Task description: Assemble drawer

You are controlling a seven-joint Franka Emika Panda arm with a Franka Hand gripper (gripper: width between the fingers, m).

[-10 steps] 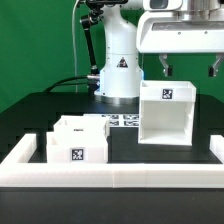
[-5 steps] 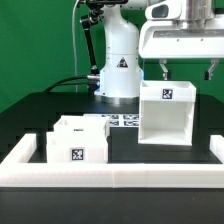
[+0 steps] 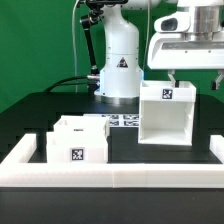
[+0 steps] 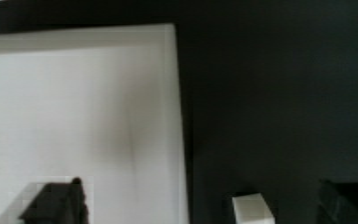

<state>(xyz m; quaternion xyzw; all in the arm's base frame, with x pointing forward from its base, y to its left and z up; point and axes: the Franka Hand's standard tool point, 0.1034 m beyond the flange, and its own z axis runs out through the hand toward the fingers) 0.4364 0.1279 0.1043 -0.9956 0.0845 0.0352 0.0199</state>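
The white drawer housing (image 3: 166, 113) stands upright on the black table at the exterior view's right, with a tag on its front upper edge. Two small white trays (image 3: 78, 140) sit close together at the front left, one tag facing the camera. My gripper (image 3: 195, 79) hangs open and empty just above the housing's top, shifted towards its right side. In the wrist view the housing's white top (image 4: 78, 110) fills one side and black table the other. My dark fingertips (image 4: 51, 205) show at the frame's edge, wide apart, with the housing's edge visible between them.
A long low white rail (image 3: 110, 175) runs along the front and turns back at both ends. The marker board (image 3: 124, 121) lies flat between the trays and the housing. The robot's white base (image 3: 118, 75) stands behind, before a green backdrop.
My gripper has moved towards the exterior view's right and a little lower, still above the housing. Its fingers stay open. The housing and trays have not moved.
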